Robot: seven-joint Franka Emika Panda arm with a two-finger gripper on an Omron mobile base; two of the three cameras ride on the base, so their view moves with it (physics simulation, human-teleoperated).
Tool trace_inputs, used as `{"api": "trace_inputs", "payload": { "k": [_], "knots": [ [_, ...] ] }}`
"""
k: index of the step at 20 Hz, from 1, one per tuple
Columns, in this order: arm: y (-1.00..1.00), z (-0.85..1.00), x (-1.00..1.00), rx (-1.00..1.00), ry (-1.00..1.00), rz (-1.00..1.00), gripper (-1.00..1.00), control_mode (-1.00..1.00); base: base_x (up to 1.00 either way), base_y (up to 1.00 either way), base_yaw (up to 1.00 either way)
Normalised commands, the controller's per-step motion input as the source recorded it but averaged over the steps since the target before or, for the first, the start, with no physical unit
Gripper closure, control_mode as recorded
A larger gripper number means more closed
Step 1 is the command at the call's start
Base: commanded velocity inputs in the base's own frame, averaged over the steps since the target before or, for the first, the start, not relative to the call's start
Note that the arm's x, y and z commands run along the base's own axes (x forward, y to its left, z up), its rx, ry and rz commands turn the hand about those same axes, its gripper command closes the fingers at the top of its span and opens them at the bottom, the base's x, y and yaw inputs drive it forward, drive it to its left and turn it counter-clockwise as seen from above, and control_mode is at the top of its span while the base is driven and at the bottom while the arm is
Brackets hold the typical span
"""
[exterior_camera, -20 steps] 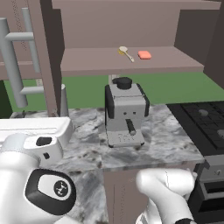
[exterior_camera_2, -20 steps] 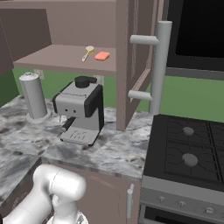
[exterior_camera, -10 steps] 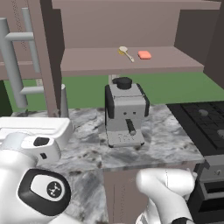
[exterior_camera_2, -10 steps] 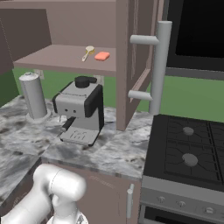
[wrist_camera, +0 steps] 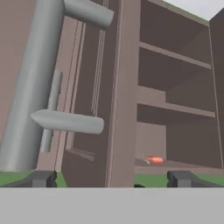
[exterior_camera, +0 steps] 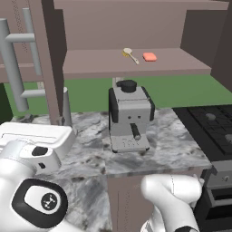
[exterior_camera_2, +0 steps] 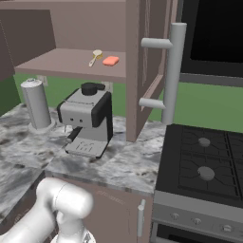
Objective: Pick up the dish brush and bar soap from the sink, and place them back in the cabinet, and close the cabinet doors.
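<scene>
The dish brush (exterior_camera: 131, 55) and the bar soap (exterior_camera: 149, 56) lay side by side on the shelf of the cabinet (exterior_camera: 136, 70), soap to the right, above the grey coffee machine (exterior_camera: 129, 118) on the marble counter (exterior_camera: 172, 145). With both items stowed, the step left was shutting the cabinet doors (wrist_camera: 94, 96), which stood wide open. The gripper (wrist_camera: 111, 179) hung released and empty, its jaws spread, facing the left door's edge beside the silver bar handle (wrist_camera: 33, 83); a flat, steady push on the panel should swing it shut without snagging that handle.

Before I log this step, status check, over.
Gripper open, empty, at left door handle. Dish brush and bar soap on cabinet shelf. Doors open.
</scene>
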Motion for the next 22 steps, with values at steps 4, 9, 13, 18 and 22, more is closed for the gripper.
{"api": "trace_inputs", "payload": {
  "k": [4, 9, 13, 18, 22],
  "knots": [
    [0.23, -0.19, 0.00, -0.06, -0.07, -0.04, -1.00, -1.00, 0.00, 0.00, 0.00],
    [0.17, -0.04, 0.12, -0.02, -0.03, -0.05, -1.00, -1.00, 0.00, 0.00, 0.00],
    [0.00, -0.03, 0.39, 0.00, 0.00, -0.06, -1.00, -1.00, 0.00, 0.00, 0.00],
    [0.00, -0.10, 0.33, 0.00, 0.00, -0.07, -1.00, -1.00, 0.00, 0.00, 0.00],
    [0.00, -0.06, 0.26, 0.00, 0.00, -0.08, -1.00, -1.00, 0.00, 0.00, 0.00]
  ]
}}
